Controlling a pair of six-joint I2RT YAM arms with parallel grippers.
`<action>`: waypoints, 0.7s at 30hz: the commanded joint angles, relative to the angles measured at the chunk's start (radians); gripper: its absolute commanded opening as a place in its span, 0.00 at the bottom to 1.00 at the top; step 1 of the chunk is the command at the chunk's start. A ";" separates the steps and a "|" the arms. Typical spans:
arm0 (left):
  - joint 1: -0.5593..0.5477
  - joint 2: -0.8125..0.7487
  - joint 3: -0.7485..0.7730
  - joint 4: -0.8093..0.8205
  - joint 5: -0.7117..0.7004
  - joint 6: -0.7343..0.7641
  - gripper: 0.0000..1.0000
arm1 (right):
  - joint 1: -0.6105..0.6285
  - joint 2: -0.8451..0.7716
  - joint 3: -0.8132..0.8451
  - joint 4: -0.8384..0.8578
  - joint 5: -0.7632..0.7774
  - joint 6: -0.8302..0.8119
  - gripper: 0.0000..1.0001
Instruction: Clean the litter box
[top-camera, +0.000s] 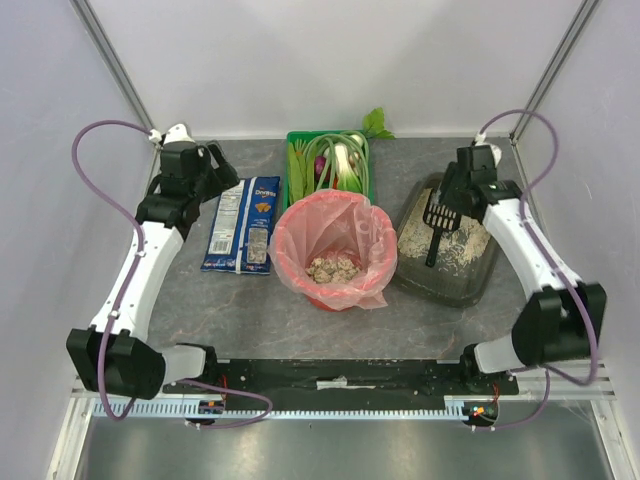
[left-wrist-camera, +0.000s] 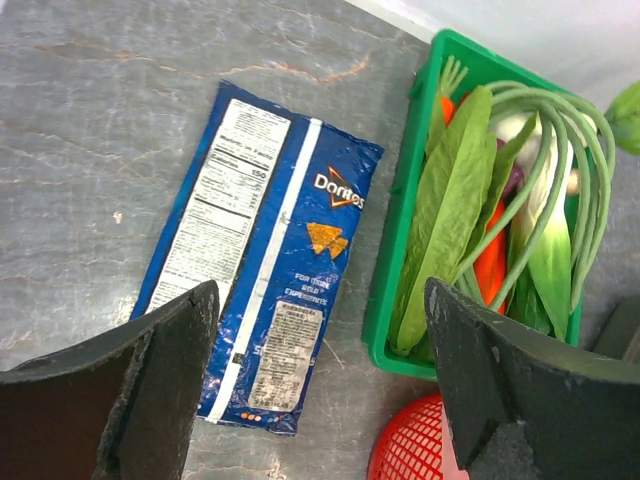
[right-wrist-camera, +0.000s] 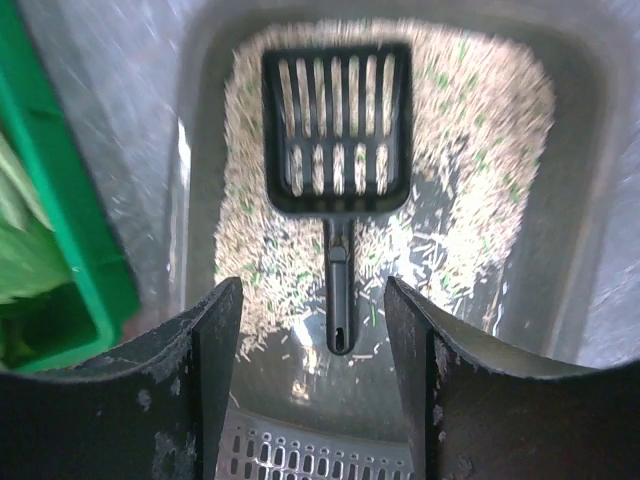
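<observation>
The litter box (top-camera: 470, 288) sits at the right of the table, a shallow dark tray holding beige litter. A black slotted scoop (top-camera: 436, 225) lies in it. My right gripper (top-camera: 455, 190) hovers over the box's far end, open and empty. In the right wrist view the scoop (right-wrist-camera: 337, 130) lies flat on the litter inside the box (right-wrist-camera: 575, 200). Its handle end points toward the gap of the right gripper (right-wrist-camera: 313, 290), below the fingers and untouched. My left gripper (top-camera: 215, 165) is open and empty above the far left of the table. It also shows in the left wrist view (left-wrist-camera: 322, 300).
A round red bin with a pink bag (top-camera: 335, 250) stands mid-table with clumps inside; its red mesh (left-wrist-camera: 410, 445) shows below my left fingers. A green crate of vegetables (top-camera: 330, 165) (left-wrist-camera: 400, 250) is behind it. A blue Doritos bag (top-camera: 242, 225) (left-wrist-camera: 270, 250) lies flat at the left.
</observation>
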 joint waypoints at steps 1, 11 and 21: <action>-0.002 -0.085 -0.031 0.022 -0.130 -0.091 0.90 | 0.005 -0.199 -0.066 0.215 0.134 -0.051 0.66; -0.002 -0.112 -0.049 -0.004 -0.171 -0.071 0.96 | 0.004 -0.522 -0.412 0.626 0.239 -0.201 0.88; -0.002 -0.139 -0.031 -0.014 -0.155 -0.031 0.98 | 0.005 -0.614 -0.526 0.763 0.266 -0.312 0.89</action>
